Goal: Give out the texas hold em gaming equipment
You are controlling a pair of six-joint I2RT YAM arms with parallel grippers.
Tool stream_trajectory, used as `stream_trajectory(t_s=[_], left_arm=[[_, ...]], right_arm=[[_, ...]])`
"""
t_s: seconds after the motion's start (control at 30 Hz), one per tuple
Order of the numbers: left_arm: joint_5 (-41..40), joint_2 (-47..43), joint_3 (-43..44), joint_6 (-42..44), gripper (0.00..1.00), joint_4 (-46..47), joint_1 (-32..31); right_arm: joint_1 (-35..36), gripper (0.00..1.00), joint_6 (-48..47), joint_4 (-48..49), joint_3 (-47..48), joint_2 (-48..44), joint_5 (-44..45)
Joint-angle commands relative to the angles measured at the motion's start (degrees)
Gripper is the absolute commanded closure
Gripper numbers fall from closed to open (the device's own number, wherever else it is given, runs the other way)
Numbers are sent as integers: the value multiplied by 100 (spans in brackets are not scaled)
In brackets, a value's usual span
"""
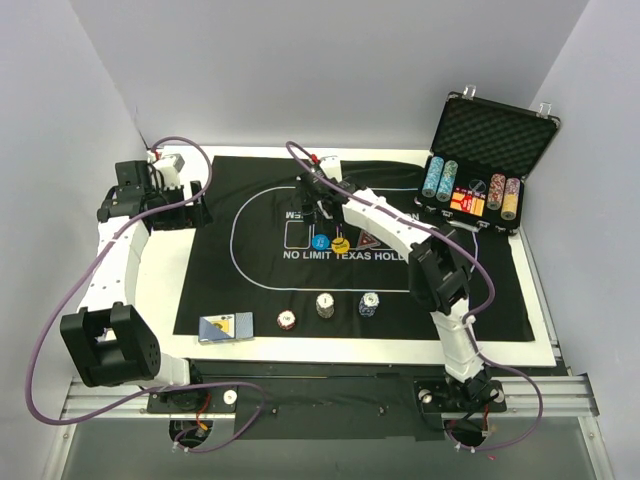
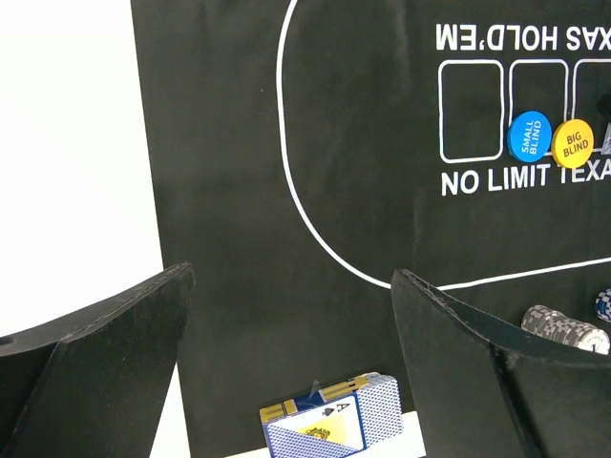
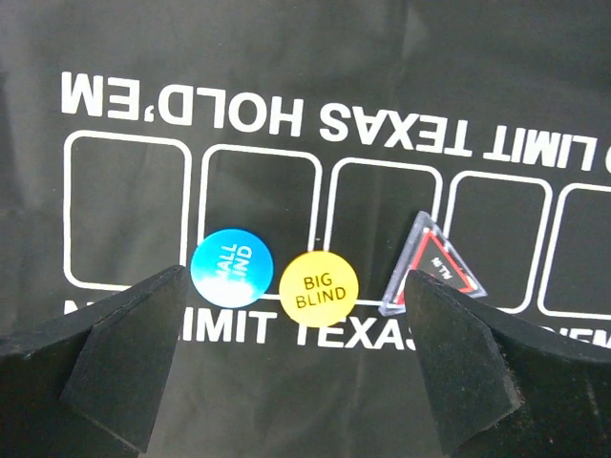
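Black mat (image 1: 205, 290) covered your table: at its left edge your left gripper (image 2: 291, 277) hung with jaws apart and empty, while the blue-backed deck (image 1: 225, 327) and three chip stacks (image 1: 325, 305) lay along the near edge. Mid-mat your right gripper (image 3: 294, 277), jaws also spread and empty, hovered over the blue disc (image 3: 232, 268), yellow disc (image 3: 319, 289) and red triangle marker (image 3: 434, 267). You seemed to be choosing a marker, so the next move called for centring on one, lowering and closing.
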Motion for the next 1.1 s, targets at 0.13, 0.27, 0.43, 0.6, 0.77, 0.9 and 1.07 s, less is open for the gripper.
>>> stream_trajectory(t_s=[0.13, 0.27, 0.43, 0.6, 0.77, 0.9, 1.07], left_arm=[[-108, -144, -58, 72, 4, -12, 23], [-179, -188, -181, 194, 4, 41, 23], [-425, -241, -226, 195, 4, 67, 23], [-487, -320, -226, 186, 4, 85, 15], [-513, -346, -226, 186, 4, 32, 15], [-540, -408, -287, 230, 4, 59, 15], [-540, -443, -287, 265, 4, 41, 15]], right_arm=[[132, 21, 67, 217, 71, 408, -517], [238, 27, 58, 252, 89, 567, -570], [238, 27, 111, 252, 27, 655, -640], [238, 30, 164, 278, -140, 743, -701], [247, 32, 173, 296, -245, 831, -702], [238, 32, 138, 322, -272, 901, -658], [203, 32, 111, 322, -245, 963, -658]])
